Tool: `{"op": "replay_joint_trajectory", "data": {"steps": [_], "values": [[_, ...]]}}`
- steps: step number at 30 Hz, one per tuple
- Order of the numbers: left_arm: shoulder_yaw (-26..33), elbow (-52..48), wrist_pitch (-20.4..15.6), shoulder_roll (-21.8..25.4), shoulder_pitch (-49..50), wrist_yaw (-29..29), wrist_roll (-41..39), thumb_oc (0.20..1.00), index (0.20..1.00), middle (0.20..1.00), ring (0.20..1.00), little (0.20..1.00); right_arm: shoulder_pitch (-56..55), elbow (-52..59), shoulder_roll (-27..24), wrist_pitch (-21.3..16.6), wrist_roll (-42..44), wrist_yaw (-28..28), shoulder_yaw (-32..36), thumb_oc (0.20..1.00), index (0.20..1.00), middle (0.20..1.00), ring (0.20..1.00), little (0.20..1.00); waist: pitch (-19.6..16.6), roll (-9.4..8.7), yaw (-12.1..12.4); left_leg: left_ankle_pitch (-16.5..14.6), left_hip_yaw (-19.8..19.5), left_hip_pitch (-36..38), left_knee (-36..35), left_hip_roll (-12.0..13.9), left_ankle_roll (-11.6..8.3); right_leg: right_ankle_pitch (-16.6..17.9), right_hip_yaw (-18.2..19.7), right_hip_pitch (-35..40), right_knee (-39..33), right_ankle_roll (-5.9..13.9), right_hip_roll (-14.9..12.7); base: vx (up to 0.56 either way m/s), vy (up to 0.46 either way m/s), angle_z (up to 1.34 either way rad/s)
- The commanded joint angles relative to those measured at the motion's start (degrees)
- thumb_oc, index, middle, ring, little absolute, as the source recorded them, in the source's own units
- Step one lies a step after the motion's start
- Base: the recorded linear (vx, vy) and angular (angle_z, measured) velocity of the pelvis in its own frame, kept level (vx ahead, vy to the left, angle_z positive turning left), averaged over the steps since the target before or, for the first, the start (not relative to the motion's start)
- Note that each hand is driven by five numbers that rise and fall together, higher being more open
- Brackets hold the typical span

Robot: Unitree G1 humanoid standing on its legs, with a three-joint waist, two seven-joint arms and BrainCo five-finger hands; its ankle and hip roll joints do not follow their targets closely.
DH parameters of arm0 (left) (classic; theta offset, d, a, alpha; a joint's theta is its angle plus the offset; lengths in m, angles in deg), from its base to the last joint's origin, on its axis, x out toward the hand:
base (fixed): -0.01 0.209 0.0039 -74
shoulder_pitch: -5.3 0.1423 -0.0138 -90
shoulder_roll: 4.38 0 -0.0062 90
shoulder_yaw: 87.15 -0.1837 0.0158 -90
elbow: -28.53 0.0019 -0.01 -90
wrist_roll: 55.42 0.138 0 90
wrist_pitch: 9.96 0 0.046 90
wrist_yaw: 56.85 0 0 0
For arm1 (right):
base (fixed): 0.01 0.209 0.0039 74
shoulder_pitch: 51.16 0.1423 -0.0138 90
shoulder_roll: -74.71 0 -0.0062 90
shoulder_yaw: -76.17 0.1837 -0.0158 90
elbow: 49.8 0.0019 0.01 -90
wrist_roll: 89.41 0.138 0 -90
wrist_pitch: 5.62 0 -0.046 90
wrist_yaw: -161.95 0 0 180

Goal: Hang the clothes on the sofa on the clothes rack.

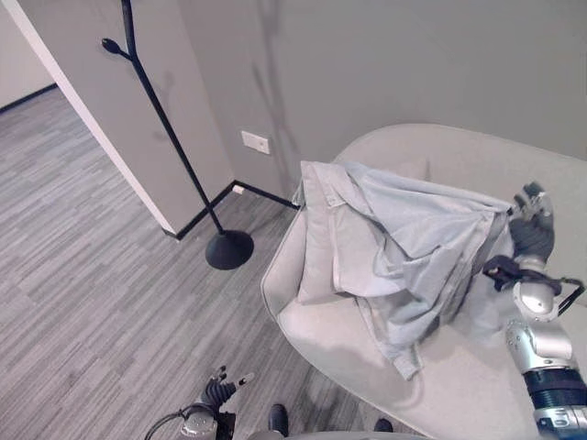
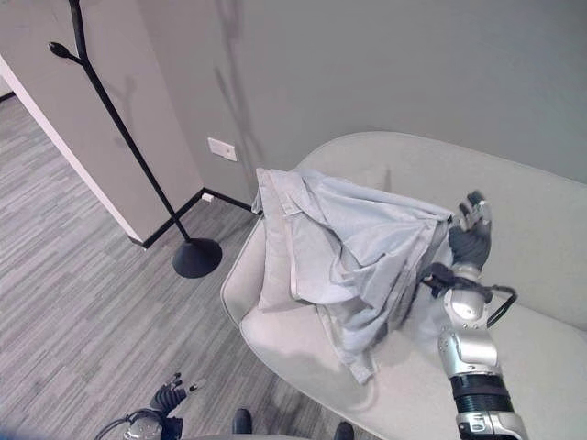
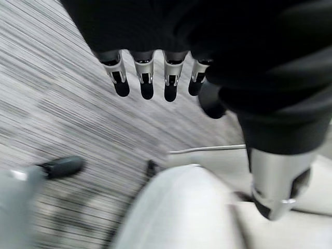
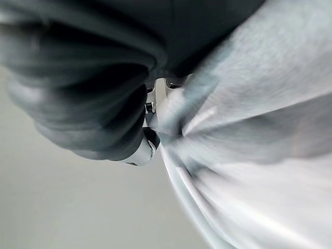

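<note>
One black clothes rack [image 1: 174,137] stands on the grey floor [image 1: 83,275] left of the sofa [image 1: 459,367], its round base near the sofa's left end and its pole leaning toward the wall. My left hand [image 1: 220,392] hangs low, left of the sofa's front edge, fingers straight and apart, holding nothing. One pale blue shirt [image 1: 404,247] lies draped over the cushion at the sofa's left end, its right side held up. My right hand [image 1: 532,229] is clamped on the shirt's right edge, cloth bunched in its fingers.
</note>
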Motion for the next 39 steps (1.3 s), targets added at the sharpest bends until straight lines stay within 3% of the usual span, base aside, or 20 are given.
{"op": "replay_joint_trajectory", "data": {"steps": [1,3,6,7,13,18,19,20,21,23,25,28,29,35,37,39], "values": [[-0.91,-2.38,-1.43,3.23,-2.88,-2.29,-1.58,1.000,1.000,1.000,1.000,1.000,10.41,3.71,-6.14,-3.38,-4.79,0.08,0.14,0.200,0.200,0.200,0.200,0.200,-1.95,-1.16,0.49,-1.49,0.08,-0.60,0.12,2.42,-1.11,-1.76,1.65,3.13,0.42,2.15,-1.69,0.01,-0.002,-0.14],[-1.79,-11.23,-1.75,5.68,-1.48,-3.72,-2.27,1.000,1.000,1.000,1.000,1.000,19.33,2.39,-11.80,-2.24,-7.30,-0.22,-3.05,0.200,0.200,0.200,0.200,0.200,-3.15,-1.46,0.57,-1.98,0.42,0.89,0.12,2.86,-1.27,-2.03,1.96,4.18,0.42,2.14,-1.41,0.00,0.004,-0.17],[-1.28,-15.82,-1.97,7.23,-1.57,-4.00,-2.48,1.000,1.000,1.000,1.000,1.000,25.88,0.88,-14.36,-0.86,-10.29,0.13,-5.95,0.200,0.200,0.200,0.200,0.200,-3.77,-1.53,0.36,-1.83,0.66,1.24,0.12,3.04,-1.34,-1.92,2.29,4.29,0.42,2.02,-1.17,-0.02,-0.003,-0.11],[-0.70,-19.81,-2.59,8.88,-2.05,-3.46,-2.51,1.000,1.000,1.000,1.000,1.000,33.11,-0.53,-15.78,0.19,-12.55,1.21,-8.53,0.200,0.200,0.200,0.200,0.200,-4.27,-1.79,0.42,-2.25,0.80,2.06,0.12,3.36,-1.51,-2.23,2.49,4.95,0.42,1.93,-0.92,-0.03,-0.007,-0.10],[-0.02,-28.90,-3.95,12.47,-4.12,-2.70,-1.96,1.000,1.000,1.000,1.000,1.000,51.96,-8.47,-17.72,2.10,-16.84,4.91,-14.93,0.200,0.200,0.200,0.200,0.200,-5.66,-2.40,0.48,-2.25,0.76,2.61,0.12,3.77,-1.71,-2.13,3.12,5.23,0.42,1.60,-0.55,-0.01,-0.003,-0.07],[0.61,-31.34,-4.32,11.61,-3.91,-3.01,-2.33,1.000,1.000,1.000,1.000,1.000,52.73,-10.26,-16.24,2.55,-17.01,2.61,-18.12,0.200,0.200,0.200,0.200,0.200,-5.37,-2.13,0.18,-2.29,0.84,2.88,0.12,3.79,-1.72,-1.89,3.58,5.01,0.44,1.53,-0.45,0.00,0.006,-0.01],[1.17,-31.64,-3.82,10.34,-2.27,-4.12,-1.95,1.000,1.000,1.000,1.000,1.000,42.48,-5.99,-13.95,4.92,-20.58,-2.04,-18.48,0.959,0.959,0.959,0.959,0.959,-4.61,-1.79,-0.07,-2.55,1.14,3.41,0.12,3.73,-1.58,-1.84,3.93,5.12,0.56,1.47,-0.41,-0.01,0.025,-0.08],[1.34,-31.74,-3.66,10.10,-1.77,-4.51,-1.47,1.000,1.000,1.000,1.000,1.000,38.26,-3.74,-13.66,5.33,-21.53,-3.19,-17.27,1.000,1.000,1.000,1.000,1.000,-4.36,-1.63,-0.26,-2.34,1.18,3.20,0.12,3.70,-1.50,-1.63,3.99,4.91,0.56,1.41,-0.44,0.00,0.017,-0.11],[1.14,-31.79,-3.65,10.30,-1.60,-4.52,-1.43,1.000,1.000,1.000,1.000,1.000,37.37,-3.11,-13.60,5.56,-21.70,-3.30,-16.63,1.000,1.000,1.000,1.000,1.000,-4.59,-1.83,-0.13,-2.33,1.16,3.16,0.12,3.71,-1.50,-1.61,3.97,4.89,0.54,1.41,-0.43,0.01,0.008,-0.10],[1.21,-30.66,-2.98,8.72,1.57,-6.62,-0.02,1.000,1.000,1.000,1.000,1.000,18.22,-5.25,-10.35,8.49,-30.44,-5.44,-11.71,1.000,1.000,1.000,1.000,1.000,-3.04,-1.19,0.13,-2.64,0.79,3.37,0.12,3.48,-1.21,-1.90,3.63,5.37,0.79,1.47,-0.62,0.03,-0.010,-0.05],[2.21,-29.81,-3.02,8.44,4.03,-7.05,0.41,1.000,1.000,1.000,1.000,1.000,9.27,-9.25,-8.35,10.29,-36.66,-4.67,-8.62,1.000,1.000,1.000,1.000,1.000,-1.78,-0.58,0.71,-2.62,0.20,3.11,0.12,3.21,-1.02,-2.12,3.02,5.59,0.87,1.59,-0.84,0.01,-0.032,0.06],[3.45,-28.14,-3.06,8.00,5.90,-6.95,0.73,1.000,1.000,1.000,1.000,1.000,2.59,-12.37,-5.58,11.24,-40.32,-3.79,-6.66,1.000,1.000,1.000,1.000,1.000,-0.47,0.10,1.19,-2.39,-0.53,2.30,0.26,2.93,-0.89,-2.22,2.43,5.41,0.98,1.67,-1.20,-0.01,-0.032,0.13],[4.26,-24.97,-3.09,7.40,7.18,-6.49,-0.02,1.000,1.000,1.000,1.000,1.000,0.93,-18.94,-2.17,11.56,-40.65,-2.77,-7.55,1.000,1.000,1.000,1.000,1.000,1.32,1.23,1.95,-2.01,-1.38,0.76,0.59,2.40,-0.76,-2.17,1.86,4.64,1.20,1.73,-1.76,-0.07,-0.022,-0.02],[2.72,-22.33,-4.48,7.21,6.94,-5.05,0.14,1.000,1.000,1.000,1.000,1.000,6.69,-32.63,1.50,10.38,-40.00,1.05,-12.94,1.000,1.000,1.000,1.000,1.000,5.75,4.13,3.58,-1.33,-2.70,-4.67,2.91,0.88,-0.43,-1.38,1.46,0.81,2.31,1.65,-3.10,-0.11,0.022,0.12],[-0.40,-21.34,-7.32,6.93,3.66,-1.16,0.51,1.000,1.000,1.000,1.000,1.000,12.92,-42.38,2.65,8.78,-40.10,5.05,-17.57,1.000,1.000,1.000,1.000,1.000,9.10,6.07,4.88,-0.95,-3.42,-9.39,5.13,0.07,-0.54,-0.50,1.30,-2.76,3.20,1.52,-3.95,-0.17,0.054,0.24],[-2.21,-21.13,-8.75,6.93,1.85,1.59,1.15,1.000,1.000,1.000,1.000,1.000,15.86,-45.56,3.08,7.82,-38.84,6.74,-19.39,1.000,1.000,1.000,1.000,1.000,10.15,6.58,5.45,-0.63,-3.72,-11.23,5.62,-0.13,-0.67,-0.02,1.32,-4.26,3.29,1.56,-4.15,-0.08,0.031,0.18]]}}
